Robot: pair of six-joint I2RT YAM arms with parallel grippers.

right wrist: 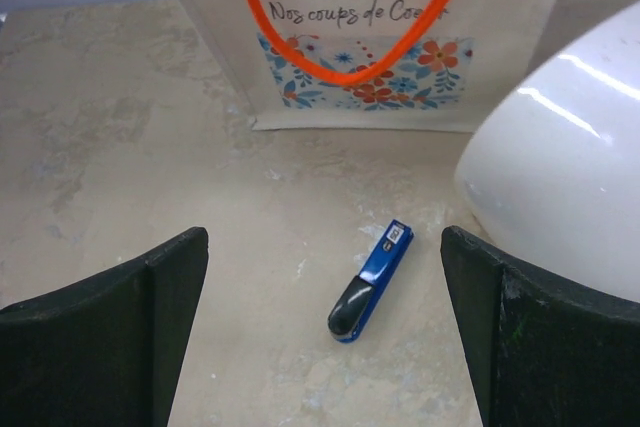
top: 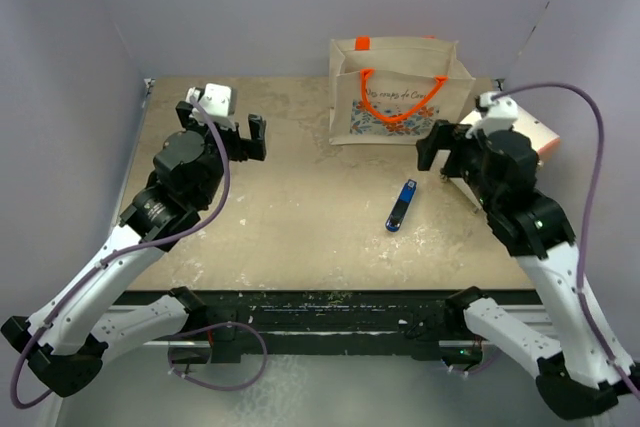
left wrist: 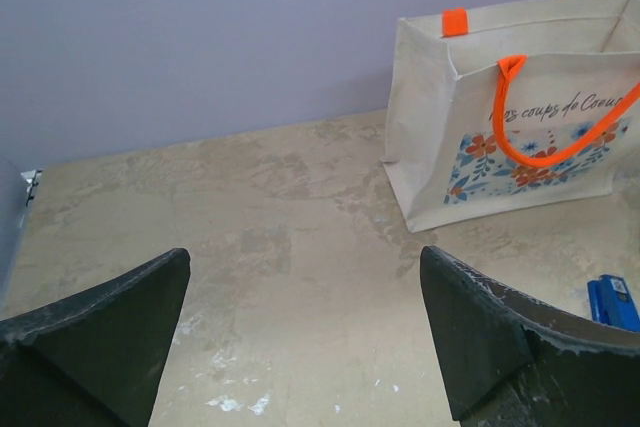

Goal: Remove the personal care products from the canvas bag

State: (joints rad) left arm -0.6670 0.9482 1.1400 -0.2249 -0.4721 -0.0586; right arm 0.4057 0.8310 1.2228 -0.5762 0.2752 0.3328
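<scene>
The canvas bag [top: 400, 92] stands upright at the back of the table, cream with orange handles and a floral print; it also shows in the left wrist view [left wrist: 520, 117] and the right wrist view [right wrist: 370, 37]. The personal care products are hidden; nothing of them shows from any view. My left gripper [top: 222, 122] hovers open over the left part of the table, well left of the bag, with only bare table between its fingers [left wrist: 305, 257]. My right gripper [top: 450, 152] hangs open just right of and in front of the bag, holding nothing [right wrist: 323, 237].
A flat blue stick-like object [top: 401, 205] lies on the table in front of the bag, below and between the right fingers [right wrist: 370, 280]. A big cream cylinder [right wrist: 560, 167] sits close on the right gripper's right side [top: 540, 137]. Purple walls enclose the table.
</scene>
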